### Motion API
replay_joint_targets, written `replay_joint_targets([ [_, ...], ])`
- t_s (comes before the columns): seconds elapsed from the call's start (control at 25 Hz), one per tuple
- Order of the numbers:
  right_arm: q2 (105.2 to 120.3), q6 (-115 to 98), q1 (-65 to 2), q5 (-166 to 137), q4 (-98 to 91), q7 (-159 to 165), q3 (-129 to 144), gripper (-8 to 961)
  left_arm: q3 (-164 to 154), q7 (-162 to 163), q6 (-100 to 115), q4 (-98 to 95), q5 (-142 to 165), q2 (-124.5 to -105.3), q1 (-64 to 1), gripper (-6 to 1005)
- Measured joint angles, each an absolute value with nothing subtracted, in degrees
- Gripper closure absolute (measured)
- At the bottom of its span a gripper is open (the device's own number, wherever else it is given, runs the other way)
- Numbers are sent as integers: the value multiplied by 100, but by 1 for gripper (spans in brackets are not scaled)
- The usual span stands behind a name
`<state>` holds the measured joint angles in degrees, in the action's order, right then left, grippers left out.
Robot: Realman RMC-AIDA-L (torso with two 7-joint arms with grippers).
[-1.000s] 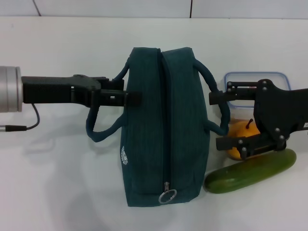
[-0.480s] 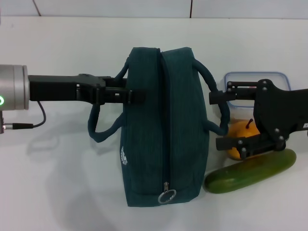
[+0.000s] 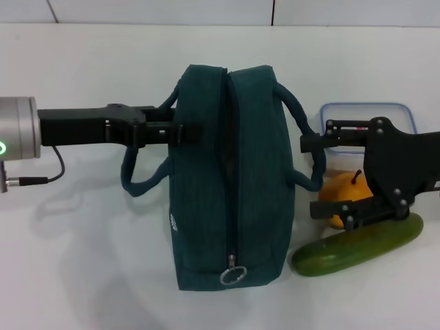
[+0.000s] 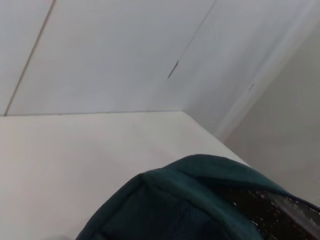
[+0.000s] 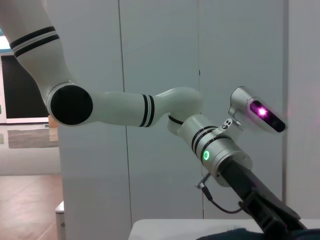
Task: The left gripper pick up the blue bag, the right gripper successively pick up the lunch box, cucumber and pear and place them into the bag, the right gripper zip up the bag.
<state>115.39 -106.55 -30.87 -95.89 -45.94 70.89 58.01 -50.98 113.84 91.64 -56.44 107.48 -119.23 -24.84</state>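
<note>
The blue bag [image 3: 230,185] lies lengthwise mid-table, with its zipper ring pull [image 3: 232,275] at the near end. My left gripper [image 3: 189,130] reaches in from the left, closing on the bag's left handle [image 3: 134,182] where it meets the bag's side. The left wrist view shows mostly the wall and table top, with part of the bag at the bottom. On the bag's right, my right gripper [image 3: 317,176] is open, its fingers either side of the right handle [image 3: 313,155]. The lunch box [image 3: 364,111], the pear [image 3: 342,187] and the cucumber [image 3: 357,246] lie partly under that gripper.
The white table [image 3: 82,261] ends at a wall behind. A black cable [image 3: 48,180] trails from my left wrist. The right wrist view shows my left arm [image 5: 150,107] and left gripper [image 5: 270,215] across the table.
The bag has shifted slightly left and its near end with the ring pull has risen a little. My right gripper has stayed in place.
</note>
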Motion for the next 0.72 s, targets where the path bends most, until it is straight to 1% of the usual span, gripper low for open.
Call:
replay_joint_targets([
  [0.2,11549,-10620,-3023,-9571,-4443,7006,5769,111,-5041,11304,9213,-5589,10640,-11922,-2496,260],
  [0.48,11545,-10604,-2969,-9448,-4132,6793,5749,111,-5038,11326,9268,-5320,10541,-11844,-2561,292],
  [0.72,11536,-10641,-2967,-9448,-4131,6792,5771,112,-5036,11351,9268,-5236,10566,-11822,-2648,320],
])
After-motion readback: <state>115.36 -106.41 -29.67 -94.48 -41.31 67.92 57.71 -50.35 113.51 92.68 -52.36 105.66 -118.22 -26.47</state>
